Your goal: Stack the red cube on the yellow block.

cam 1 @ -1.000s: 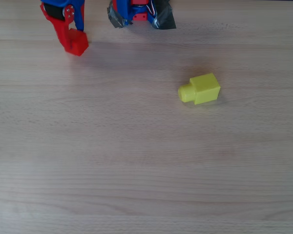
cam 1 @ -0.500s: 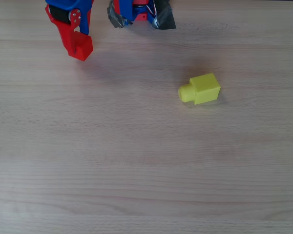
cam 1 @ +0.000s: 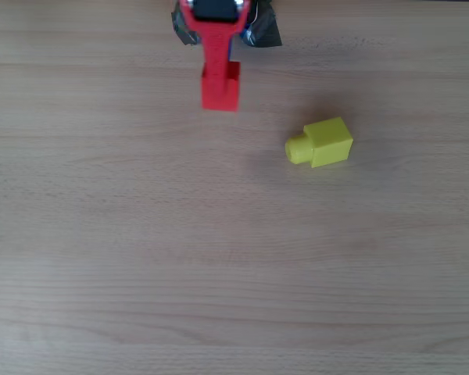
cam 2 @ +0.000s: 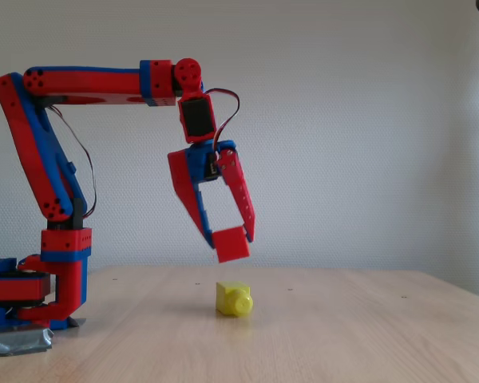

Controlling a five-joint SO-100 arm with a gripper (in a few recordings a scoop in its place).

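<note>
Two fingers (cam 2: 228, 242) pinch the red cube (cam 2: 232, 244) at their tips, carrying it clear of the tabletop (cam 1: 219, 258) so it can pass above the yellow block (cam 1: 321, 143), which lies at about four o'clock from it overhead, stub sideways.

a bare room or lab: wooden table (cam 2: 343, 335), plain white wall (cam 2: 367, 120).

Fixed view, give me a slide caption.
Claw holds the red cube above the table, near the yellow block.
</note>
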